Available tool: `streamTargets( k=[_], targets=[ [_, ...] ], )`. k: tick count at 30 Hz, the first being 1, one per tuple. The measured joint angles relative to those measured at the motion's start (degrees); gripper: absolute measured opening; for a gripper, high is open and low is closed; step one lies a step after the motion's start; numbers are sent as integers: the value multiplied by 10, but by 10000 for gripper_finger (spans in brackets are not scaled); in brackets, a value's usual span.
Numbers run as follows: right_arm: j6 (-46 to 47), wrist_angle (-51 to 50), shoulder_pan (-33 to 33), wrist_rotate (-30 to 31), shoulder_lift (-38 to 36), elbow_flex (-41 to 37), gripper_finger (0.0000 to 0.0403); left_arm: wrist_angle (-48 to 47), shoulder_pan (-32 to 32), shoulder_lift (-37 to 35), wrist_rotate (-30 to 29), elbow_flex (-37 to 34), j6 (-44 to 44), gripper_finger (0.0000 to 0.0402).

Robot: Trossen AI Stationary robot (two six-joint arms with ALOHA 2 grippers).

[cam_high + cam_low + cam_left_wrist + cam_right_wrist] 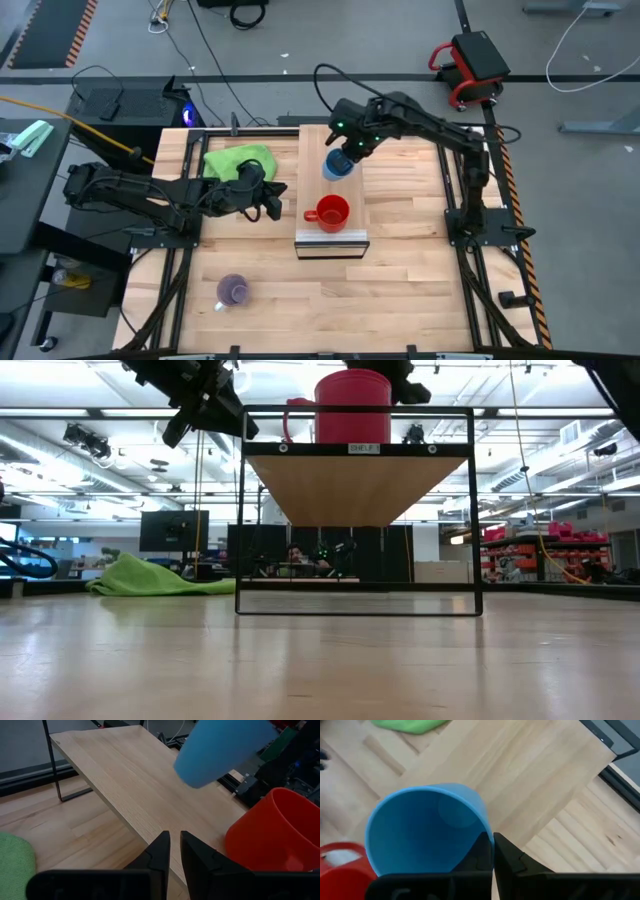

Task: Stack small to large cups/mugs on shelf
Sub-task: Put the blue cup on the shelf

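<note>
The shelf point(314, 146) stands raised at the table's middle. A red mug point(330, 212) stands on it near its silvery front end; it also shows in the low view point(352, 405). My right gripper point(346, 152) is shut on the light-blue cup point(337, 166) above the shelf's far half. My left gripper point(272, 202) is slightly open and empty, in the air just left of the shelf, level with the red mug point(270, 830). The pale purple mug point(233, 290) stands on the table at the near left. My right gripper holds the light-blue cup by its rim point(485, 831), one finger inside the cup and one outside its wall. The cup point(220, 747) is lifted clear above the shelf and tilted.
A green cloth point(238, 160) lies on the table left of the shelf's far end. The shelf's far half point(530, 785) is bare wood. Open tabletop point(410, 290) lies near and right of the shelf.
</note>
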Motion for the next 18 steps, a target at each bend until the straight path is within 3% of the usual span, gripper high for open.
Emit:
streamTargets(
  k=[18],
  targets=[
    [-29, 0, -8, -43, 7, 0, 3, -17, 0, 0, 0, 0, -1, 51]
  ],
)
